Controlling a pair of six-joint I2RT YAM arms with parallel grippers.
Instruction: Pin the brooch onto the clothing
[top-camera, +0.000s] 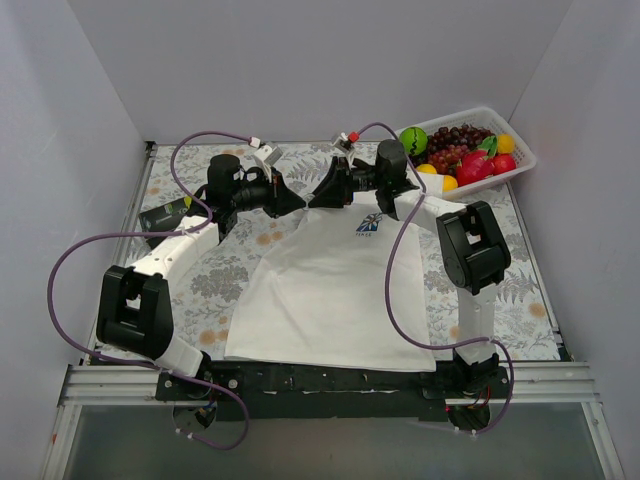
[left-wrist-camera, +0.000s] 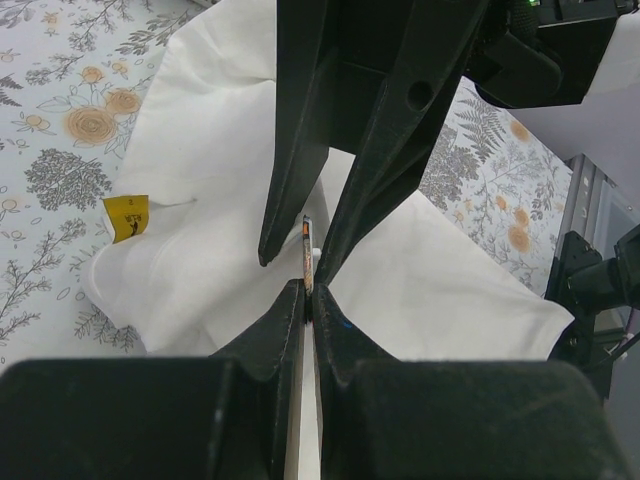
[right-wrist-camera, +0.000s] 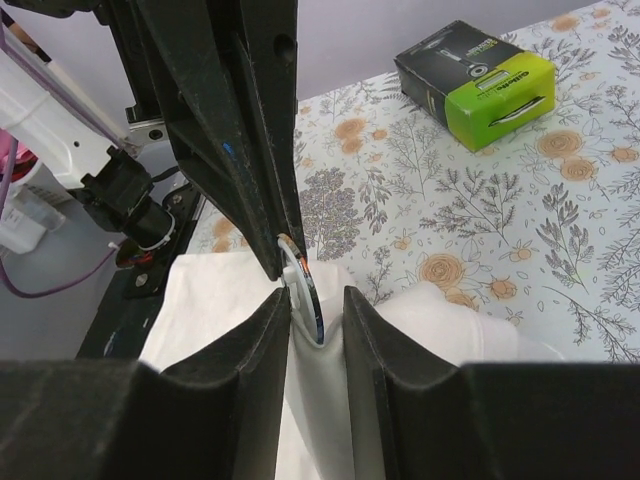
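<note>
Top view: white shirt (top-camera: 330, 290) flat on floral cloth (top-camera: 200, 290), hem at 6 o'clock, collar at 12. Blue print (top-camera: 367, 224) near 1 o'clock from shirt centre. Both grippers tip to tip at the collar. Brooch too small to pick out there. Basket (top-camera: 522, 160) of fruit in the 2 o'clock corner, well apart.

Left wrist view: left gripper (left-wrist-camera: 308, 295) pressed together, pinching the brooch (left-wrist-camera: 307, 252) by its rim. Brooch upright on edge, seen only as a thin sliver. Long axis 12 to 6, free end toward 12, flat faces toward 3 and 9. Raised shirt fabric right behind and around it; contact with the fabric unclear. Yellow tag (left-wrist-camera: 127, 217) off at 9 o'clock, apart from the brooch.

Right wrist view: right gripper (right-wrist-camera: 317, 295) spread partway, one finger each side of the brooch and of a raised shirt fold filling the gap. Cannot tell whether the fold is squeezed. Disc edge leaning slightly here, 11 to 5, closer to the 9 o'clock finger. Top rim at the left gripper's closed tips, entering from 12. Green box (right-wrist-camera: 475, 80) at 1 o'clock on the cloth, well apart.
</note>
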